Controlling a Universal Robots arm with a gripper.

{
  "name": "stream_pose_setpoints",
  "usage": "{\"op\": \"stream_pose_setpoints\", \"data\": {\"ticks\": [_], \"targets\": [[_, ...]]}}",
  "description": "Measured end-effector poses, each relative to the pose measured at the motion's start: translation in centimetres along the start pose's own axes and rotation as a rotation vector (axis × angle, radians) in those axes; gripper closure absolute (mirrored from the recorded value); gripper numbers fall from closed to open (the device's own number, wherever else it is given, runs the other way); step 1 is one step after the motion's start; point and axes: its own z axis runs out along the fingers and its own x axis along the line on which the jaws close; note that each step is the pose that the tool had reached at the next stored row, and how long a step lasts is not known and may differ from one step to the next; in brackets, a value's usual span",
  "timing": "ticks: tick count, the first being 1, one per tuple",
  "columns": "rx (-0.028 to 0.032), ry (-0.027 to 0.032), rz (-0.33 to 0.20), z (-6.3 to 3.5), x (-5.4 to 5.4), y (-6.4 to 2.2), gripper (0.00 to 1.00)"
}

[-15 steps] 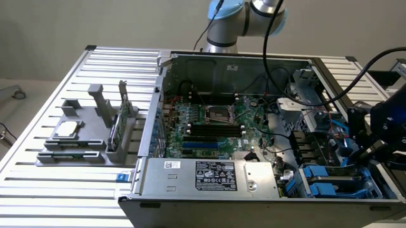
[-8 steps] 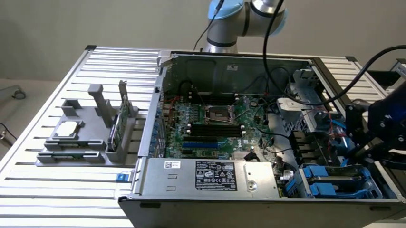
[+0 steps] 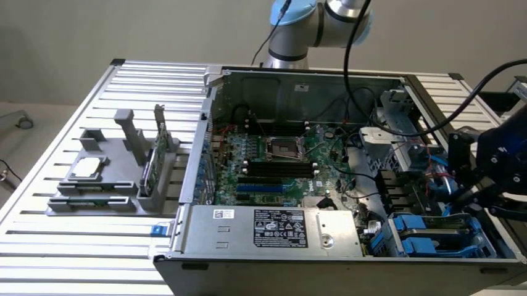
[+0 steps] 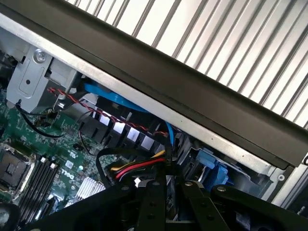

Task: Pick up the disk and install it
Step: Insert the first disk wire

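The disk (image 3: 430, 239), showing by its blue side rails, lies in the drive bay at the open computer case's corner, low on the exterior view's right. Its blue plastic (image 4: 211, 166) also appears in the wrist view, just beyond my fingertips. My gripper (image 3: 484, 185) hangs over the case's right wall, a little above and beside that bay. In the wrist view the gripper (image 4: 167, 190) has its black fingers (image 4: 153, 202) close together, not quite shut, most likely with something thin between them. The disk's label is hidden.
The open case (image 3: 247, 246) lies on a slatted metal table (image 3: 82, 246), motherboard (image 3: 272, 160) up. Red, yellow and black cables (image 4: 139, 166) run just in front of my fingers. A grey fixture (image 3: 99, 197) on the exterior view's left holds a small silver chip (image 3: 86, 166) and a green card (image 3: 152, 163).
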Motion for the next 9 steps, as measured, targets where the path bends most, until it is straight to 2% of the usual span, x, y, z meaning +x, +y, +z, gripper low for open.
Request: {"op": "stream_pose_setpoints", "data": {"ticks": [9], "targets": [[0.0198,0.0186,0.092,0.0,0.0,0.0,0.83]]}}
